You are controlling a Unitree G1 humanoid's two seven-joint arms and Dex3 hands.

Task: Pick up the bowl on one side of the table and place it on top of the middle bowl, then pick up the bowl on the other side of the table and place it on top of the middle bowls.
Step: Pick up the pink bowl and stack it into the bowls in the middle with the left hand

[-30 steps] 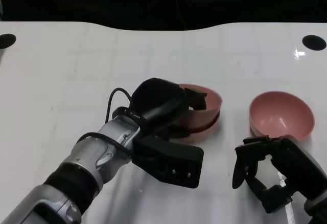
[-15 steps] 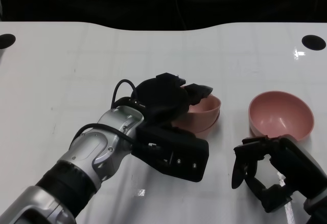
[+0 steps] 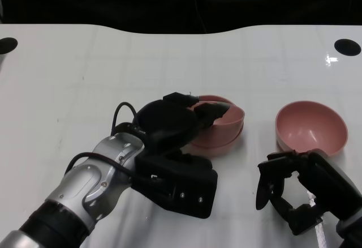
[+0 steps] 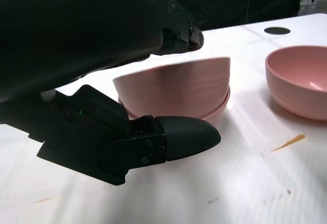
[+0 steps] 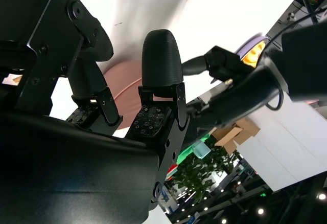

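Bright light is shining down on the white table, and a small glare spot is gleaming at its far right edge. Soft shadows are sitting under the bowls. The stacked bowl is looking blurry up close. The far background is staying dark.

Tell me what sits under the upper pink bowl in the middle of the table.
Another pink bowl: only its rim shows below the upper bowl. The upper bowl and the left hand cover the rest.

Our left hand reaches forward with fingers spread apart, while our right hand hovers with fingers parted, holding nothing
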